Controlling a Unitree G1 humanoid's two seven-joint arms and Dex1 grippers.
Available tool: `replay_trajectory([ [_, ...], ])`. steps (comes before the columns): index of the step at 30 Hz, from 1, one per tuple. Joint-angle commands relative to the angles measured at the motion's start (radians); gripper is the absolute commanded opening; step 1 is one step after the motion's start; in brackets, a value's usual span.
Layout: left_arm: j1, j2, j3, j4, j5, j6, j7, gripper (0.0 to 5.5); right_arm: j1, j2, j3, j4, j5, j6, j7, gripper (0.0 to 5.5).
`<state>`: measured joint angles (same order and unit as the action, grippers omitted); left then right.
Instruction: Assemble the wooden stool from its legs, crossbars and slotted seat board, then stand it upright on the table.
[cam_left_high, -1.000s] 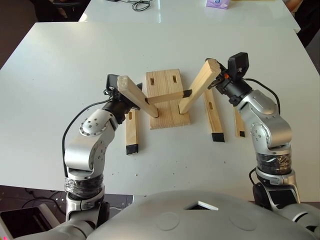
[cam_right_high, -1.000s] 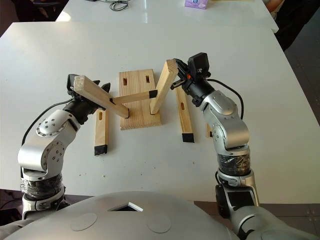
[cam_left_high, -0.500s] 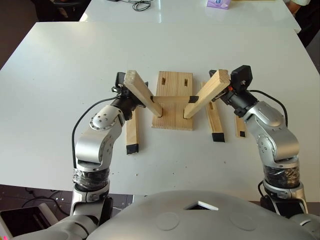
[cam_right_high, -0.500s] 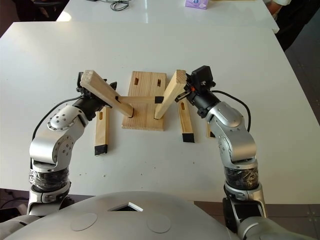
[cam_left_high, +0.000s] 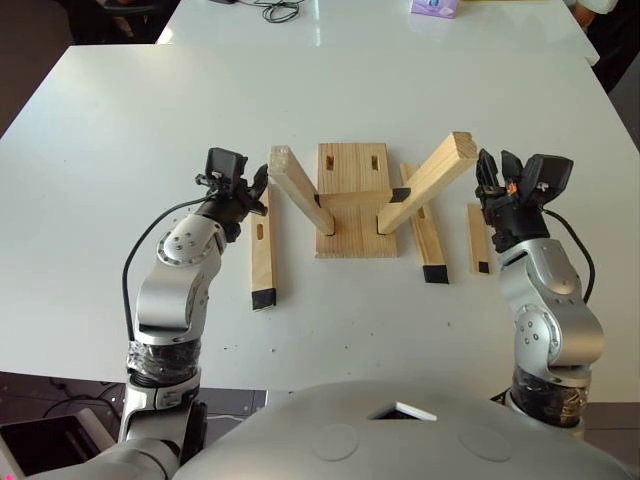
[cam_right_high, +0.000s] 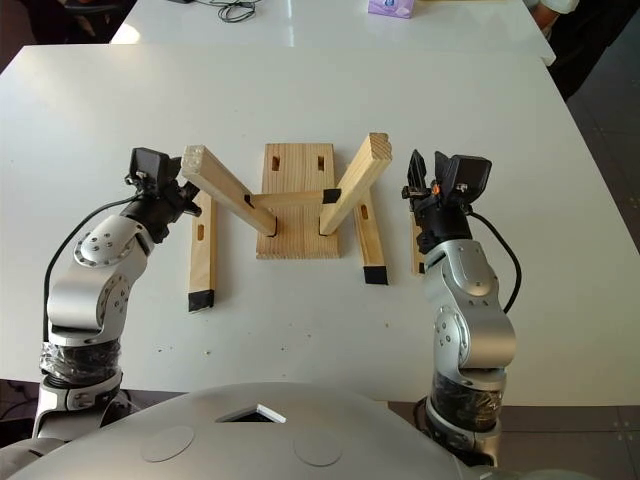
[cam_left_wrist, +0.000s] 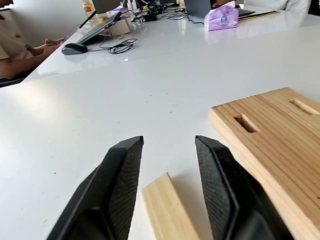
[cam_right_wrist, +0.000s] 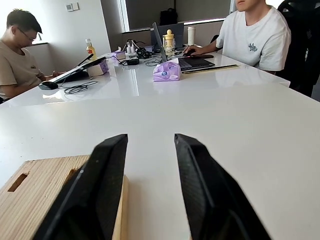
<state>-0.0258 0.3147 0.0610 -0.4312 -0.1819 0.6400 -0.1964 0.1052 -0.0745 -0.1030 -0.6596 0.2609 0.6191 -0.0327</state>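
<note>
Your left pincer (cam_left_high: 252, 186) and right pincer (cam_left_high: 495, 165) gape empty; left leg (cam_left_high: 298, 187) and right leg (cam_left_high: 432, 178), crossbar-joined (cam_left_high: 360, 197), splay on the seat board (cam_left_high: 355, 238).

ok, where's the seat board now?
Left eye view: seat board flat mid-table between left loose leg and right loose leg, leg-and-crossbar frame resting on it.

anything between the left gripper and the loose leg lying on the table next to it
Nothing visible. The left gripper hangs over the far end of the loose leg, jaws open above it. The tilted leg of the half-built frame stands beside it, not between.
</note>
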Motion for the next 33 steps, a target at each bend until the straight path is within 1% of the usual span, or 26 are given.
replay_trajectory([
  [1,0.011,-0.028,0.049,-0.032,-0.014,-0.011,0.026,1.91,0.024,0.013,-0.003,-0.027,-0.019,0.016,-0.030,1.94],
  [4,0.004,-0.045,0.065,-0.040,-0.022,-0.018,0.032,1.91,0.026,0.016,-0.020,-0.027,-0.027,0.017,-0.047,1.94],
  [12,0.003,-0.058,0.039,-0.030,-0.009,-0.005,0.035,1.91,0.009,0.007,-0.019,-0.013,-0.054,0.017,-0.048,1.94],
  [13,0.002,-0.058,0.032,-0.030,-0.008,-0.005,0.032,1.91,0.009,0.005,-0.018,-0.013,-0.061,0.017,-0.050,2.13],
  [15,0.000,-0.058,0.024,-0.031,-0.006,-0.005,0.030,1.91,0.010,0.007,-0.018,-0.012,-0.066,0.015,-0.051,2.31],
  [17,0.004,-0.061,0.023,-0.034,-0.003,-0.006,0.038,1.91,0.001,0.008,-0.020,-0.002,-0.071,0.015,-0.050,2.69],
  [20,0.002,-0.063,0.024,-0.031,0.004,-0.010,0.050,1.91,-0.011,0.013,-0.024,0.008,-0.071,0.015,-0.049,3.12],
  [24,-0.012,-0.053,0.047,-0.030,0.023,-0.005,0.078,1.91,-0.020,0.004,-0.029,0.006,-0.111,0.043,-0.081,3.16],
  [26,-0.029,-0.038,0.086,-0.028,0.030,0.005,0.094,1.91,-0.025,0.002,-0.065,0.001,-0.135,0.046,-0.111,3.16],
  [29,-0.048,0.001,0.121,-0.049,0.016,0.023,0.072,1.91,-0.038,-0.004,-0.107,-0.021,-0.158,0.050,-0.139,3.16],
  [31,-0.063,0.015,0.117,-0.069,0.004,0.050,0.053,1.91,-0.051,-0.005,-0.088,-0.048,-0.168,0.062,-0.139,3.16],
  [33,-0.090,0.001,0.065,-0.103,-0.010,0.099,0.046,1.91,-0.076,0.015,0.010,-0.068,-0.176,0.086,-0.131,3.16],
])
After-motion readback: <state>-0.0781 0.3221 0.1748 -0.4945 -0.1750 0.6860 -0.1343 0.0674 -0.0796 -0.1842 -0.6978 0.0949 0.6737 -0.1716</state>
